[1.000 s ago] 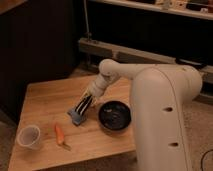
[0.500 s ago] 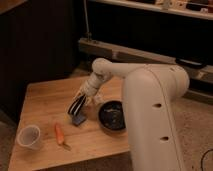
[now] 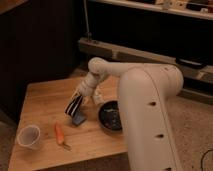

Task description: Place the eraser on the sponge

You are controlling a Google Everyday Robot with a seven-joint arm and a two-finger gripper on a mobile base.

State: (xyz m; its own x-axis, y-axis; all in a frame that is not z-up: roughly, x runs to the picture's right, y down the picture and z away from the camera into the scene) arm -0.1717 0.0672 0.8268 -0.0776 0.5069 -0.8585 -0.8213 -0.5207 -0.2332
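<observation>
As I look on from the front, the robot's big white arm [image 3: 150, 115] fills the near right and cuts off that corner of the wooden table [image 3: 45, 105]. Nearest on the tabletop sit a pale cup [image 3: 28, 136] at the left front and an orange carrot [image 3: 59, 133] just beside it, both well apart from the work. A little further in lies the small blue-grey sponge [image 3: 79, 120], flat on the wood, with a round black pan [image 3: 110, 116] near its right side. Over the sponge hangs the eraser [image 3: 74, 105], a striped black block tilted with its lower end toward the sponge. The gripper [image 3: 80, 99] has its fingers pressed together on the eraser's upper end.

By my reckoning, the step in hand is the setting down. To do it well, the block wants levelling so it lands flat and not on one end. It also wants centring, since it is longer than the sponge and will overhang. An off-centre landing on that soft pad could tip it onto the wood. The fingers should part only once the sponge takes the weight, and the wrist should pass clear of the pan.

I cannot tell whether the eraser's low end touches the sponge or hovers just above it. The fingertips are lost against the dark block, and the pan's right side is behind the arm. Beyond the table, a dim shelf [image 3: 130, 52] runs along the back.
</observation>
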